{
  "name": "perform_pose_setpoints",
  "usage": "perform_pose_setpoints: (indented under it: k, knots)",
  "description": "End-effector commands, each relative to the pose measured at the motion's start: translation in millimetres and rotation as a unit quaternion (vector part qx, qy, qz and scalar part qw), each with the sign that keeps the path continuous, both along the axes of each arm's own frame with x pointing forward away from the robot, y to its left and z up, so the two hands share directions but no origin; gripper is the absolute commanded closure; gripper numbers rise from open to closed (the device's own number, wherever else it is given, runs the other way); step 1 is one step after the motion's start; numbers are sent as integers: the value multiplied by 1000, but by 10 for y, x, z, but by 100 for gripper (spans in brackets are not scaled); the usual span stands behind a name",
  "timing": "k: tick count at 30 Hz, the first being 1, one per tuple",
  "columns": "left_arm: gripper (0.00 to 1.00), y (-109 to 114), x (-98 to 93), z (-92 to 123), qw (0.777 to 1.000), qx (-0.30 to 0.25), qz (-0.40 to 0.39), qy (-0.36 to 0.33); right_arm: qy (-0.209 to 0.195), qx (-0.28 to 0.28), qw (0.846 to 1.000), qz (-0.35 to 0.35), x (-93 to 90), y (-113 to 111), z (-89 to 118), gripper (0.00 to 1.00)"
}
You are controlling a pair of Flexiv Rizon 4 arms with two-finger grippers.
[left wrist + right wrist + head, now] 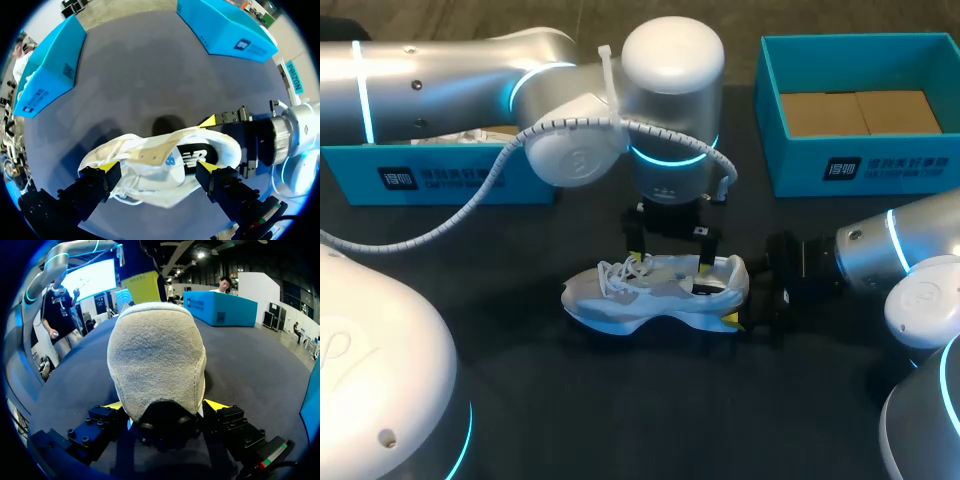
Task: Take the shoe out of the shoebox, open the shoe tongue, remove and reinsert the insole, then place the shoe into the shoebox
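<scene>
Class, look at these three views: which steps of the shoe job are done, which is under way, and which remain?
Done: the shoe lies on the table, outside the shoebox. In hand: the right pincer grips its heel, while the open left pincer straddles the laces and opening. The insole sits inside, so removing, reinserting and boxing remain.
</scene>
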State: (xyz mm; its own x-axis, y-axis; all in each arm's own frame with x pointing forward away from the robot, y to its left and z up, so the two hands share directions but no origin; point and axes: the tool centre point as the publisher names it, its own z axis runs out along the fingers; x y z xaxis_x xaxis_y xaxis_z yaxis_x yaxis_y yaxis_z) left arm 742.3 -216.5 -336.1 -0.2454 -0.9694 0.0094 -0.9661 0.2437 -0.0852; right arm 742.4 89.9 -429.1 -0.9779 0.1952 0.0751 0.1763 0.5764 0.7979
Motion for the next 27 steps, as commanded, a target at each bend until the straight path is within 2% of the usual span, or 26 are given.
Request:
perform_pose_setpoints:
  k: [1,11,16,27]
  knots:
    - [0,-44,73,-80,1000,10,-12,9,0,-1,1000,-1,-10,36,-31,100]
    - [0,-61,210,-117,998,17,-67,12,0,-1,1000,-1,-10,36,-31,100]
    - [0,-81,263,-242,995,28,-89,27,0,-1,1000,-1,-10,36,-31,100]
    - [0,-169,185,-388,992,35,-110,42,0,-1,1000,-1,-10,36,-31,100]
